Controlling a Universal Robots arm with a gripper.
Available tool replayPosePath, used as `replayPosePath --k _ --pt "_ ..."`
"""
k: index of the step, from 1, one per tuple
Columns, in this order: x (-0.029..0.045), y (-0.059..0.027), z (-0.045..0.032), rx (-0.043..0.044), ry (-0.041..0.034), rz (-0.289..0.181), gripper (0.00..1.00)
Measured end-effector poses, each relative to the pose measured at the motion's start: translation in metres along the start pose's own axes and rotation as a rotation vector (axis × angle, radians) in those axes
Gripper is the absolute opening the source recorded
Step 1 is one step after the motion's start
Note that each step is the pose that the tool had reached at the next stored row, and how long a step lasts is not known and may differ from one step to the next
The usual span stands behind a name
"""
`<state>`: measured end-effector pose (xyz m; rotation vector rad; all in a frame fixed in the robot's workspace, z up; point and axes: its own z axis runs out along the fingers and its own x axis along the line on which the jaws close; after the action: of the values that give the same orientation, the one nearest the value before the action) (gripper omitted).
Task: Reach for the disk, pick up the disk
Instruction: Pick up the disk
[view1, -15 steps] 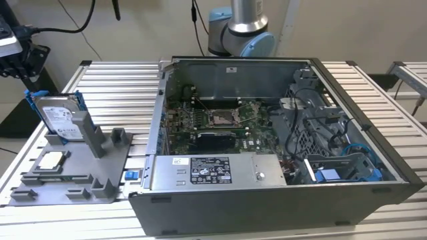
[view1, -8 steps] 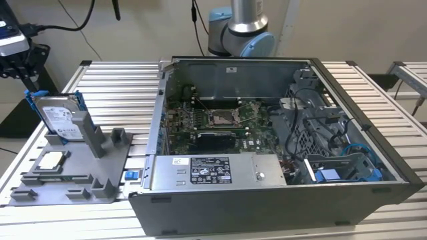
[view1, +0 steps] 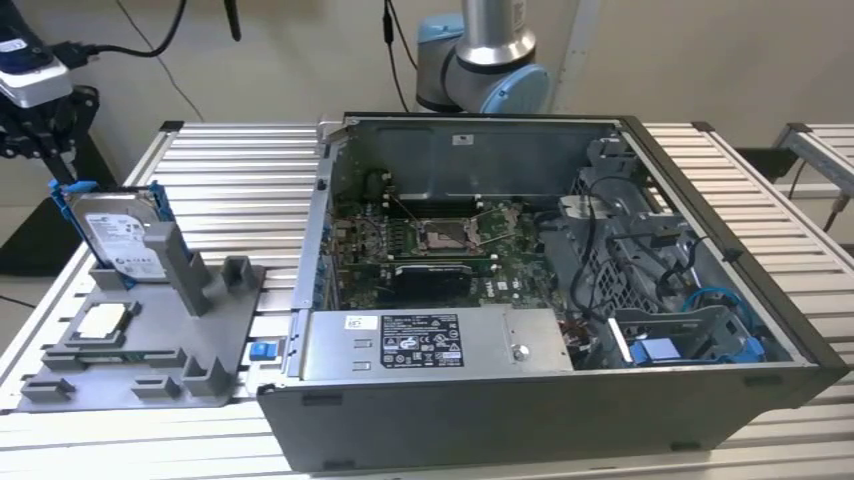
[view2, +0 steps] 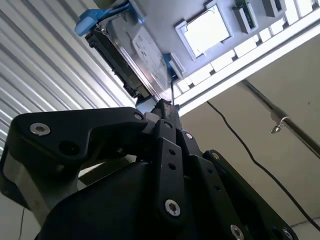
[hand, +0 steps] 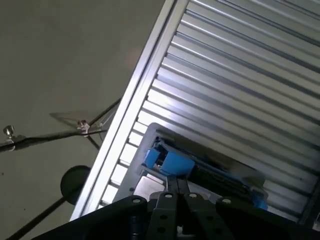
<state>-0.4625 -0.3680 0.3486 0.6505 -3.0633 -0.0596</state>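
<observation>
Slatted tbl (view1: 240, 170): disk (view1: 115, 236) upright (exterior view)

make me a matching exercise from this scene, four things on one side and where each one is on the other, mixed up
Things:
1. disk
2. square chip
3. labelled grey box
4. gripper

Places:
a. lying flat on the grey fixture
b. inside the open computer case
c. close above the disk's top, at the exterior view's left
d. standing on edge in the grey fixture

Pairs: 1-d, 2-a, 3-b, 4-c
</observation>
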Motion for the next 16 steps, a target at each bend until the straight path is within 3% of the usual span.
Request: replayPosePath --k 16 --pt "0.0 0.0 0.0001 0.0018 0.0086 -0.292 0.0"
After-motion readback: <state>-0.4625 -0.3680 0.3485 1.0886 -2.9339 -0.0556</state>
